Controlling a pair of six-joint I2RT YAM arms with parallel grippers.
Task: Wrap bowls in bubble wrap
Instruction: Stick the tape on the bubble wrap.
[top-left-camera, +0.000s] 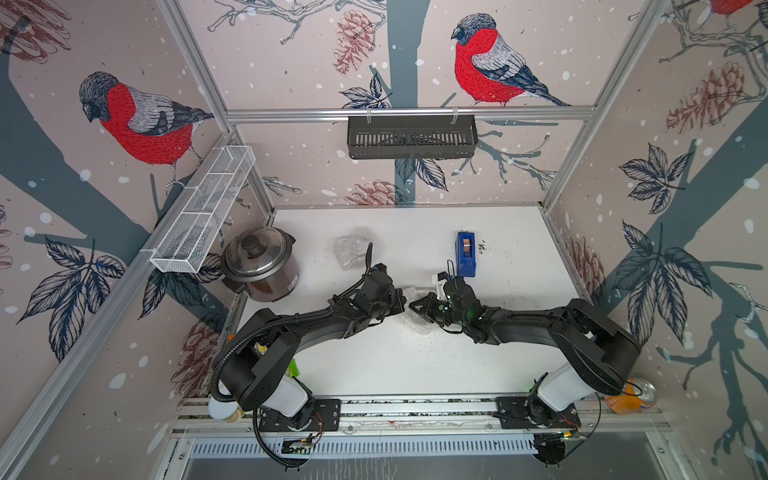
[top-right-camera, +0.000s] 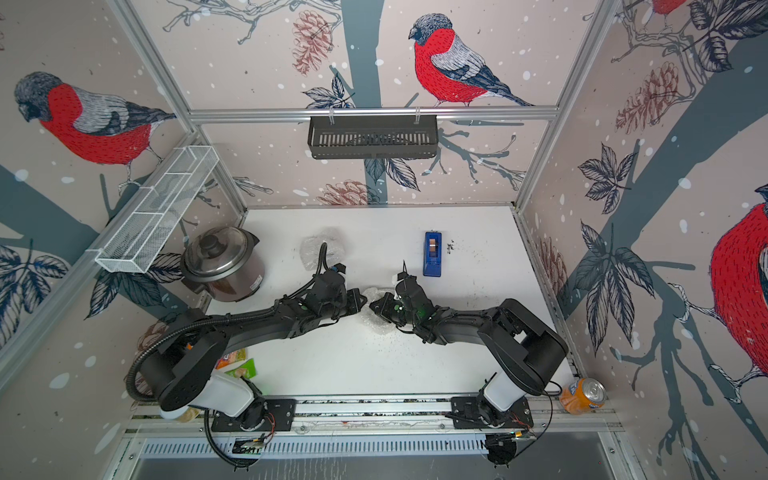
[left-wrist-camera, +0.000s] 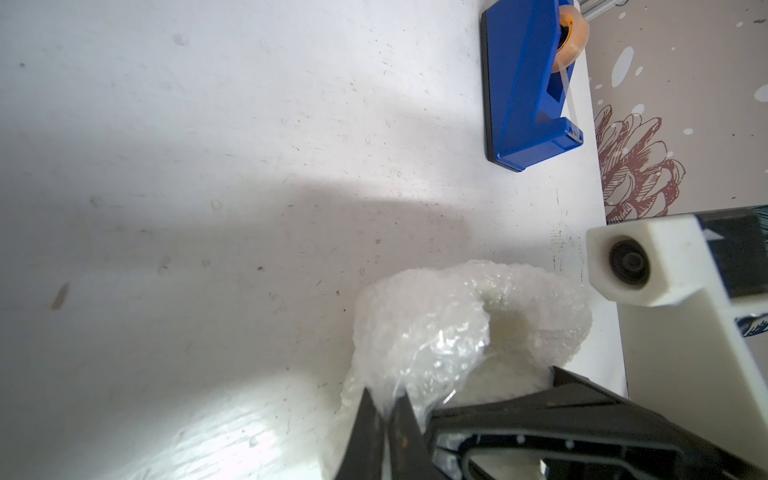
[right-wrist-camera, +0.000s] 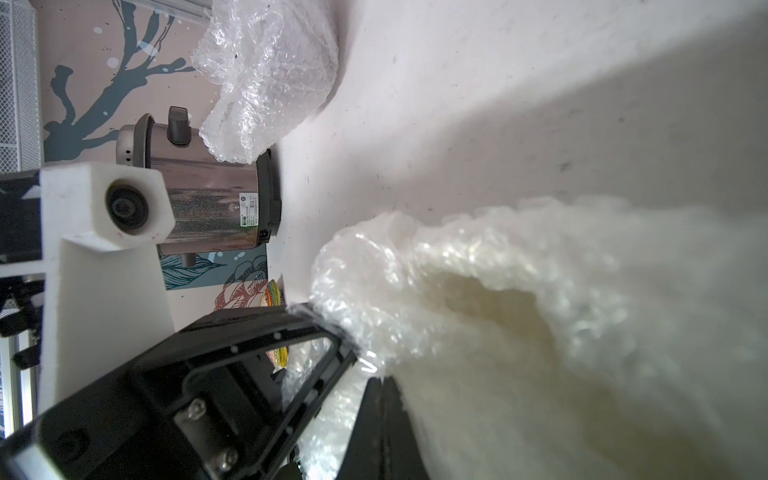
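The bubble wrap bundle (left-wrist-camera: 478, 332) sits mid-table between my two arms. My left gripper (left-wrist-camera: 388, 411) pinches its film; my right gripper (right-wrist-camera: 383, 388) is clamped on its opposite edge. The tape dispenser (top-left-camera: 465, 254) stands near, behind.

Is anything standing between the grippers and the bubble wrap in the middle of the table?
Nothing visible does. The left gripper and the right gripper are both shut on the bubble wrap itself; the tape dispenser stands apart, farther back.
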